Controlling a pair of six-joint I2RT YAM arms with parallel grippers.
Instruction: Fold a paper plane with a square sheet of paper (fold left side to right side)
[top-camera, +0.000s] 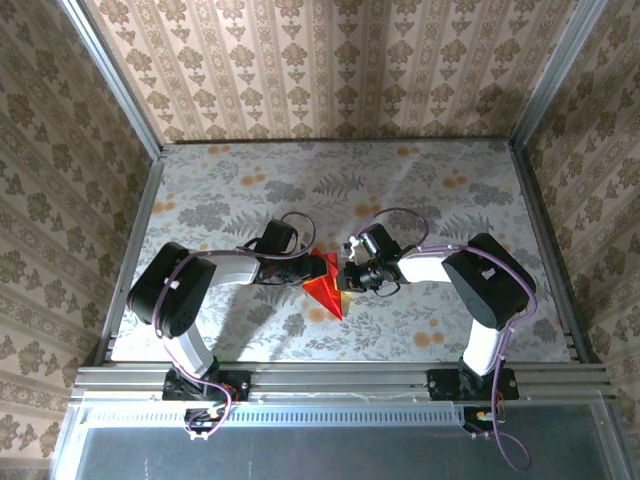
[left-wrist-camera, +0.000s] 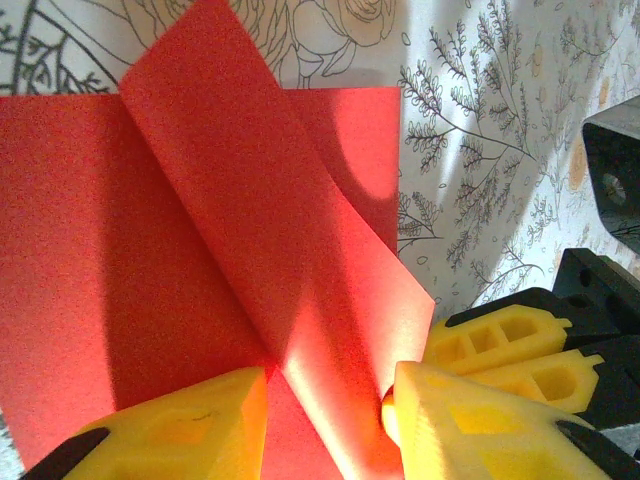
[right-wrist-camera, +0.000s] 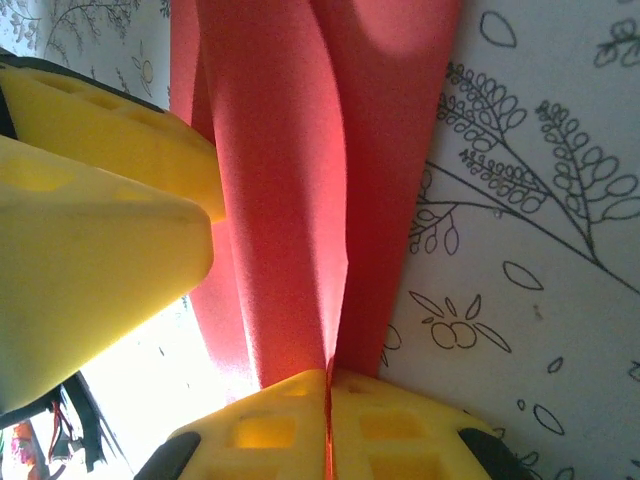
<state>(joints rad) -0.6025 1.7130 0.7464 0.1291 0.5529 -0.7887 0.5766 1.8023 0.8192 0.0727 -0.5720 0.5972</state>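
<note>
The red sheet of paper (top-camera: 326, 287) lies mid-table between both grippers, folded into a pointed shape with its tip toward the near edge. In the left wrist view one long flap of the paper (left-wrist-camera: 200, 250) stands up from the flat part. My left gripper (left-wrist-camera: 330, 410) is open, its yellow fingers apart on either side of that flap, and it sits at the paper's left edge (top-camera: 305, 270). My right gripper (right-wrist-camera: 328, 400) is shut on a raised edge of the paper (right-wrist-camera: 290, 200), pinching it thin between its pads, at the sheet's right side (top-camera: 346, 276).
The table (top-camera: 450, 180) has a grey floral cover with orange spots. Patterned walls and metal posts close it in on three sides. The two grippers' yellow fingers (left-wrist-camera: 500, 340) sit very close together over the paper, and both arms reach in from the near rail.
</note>
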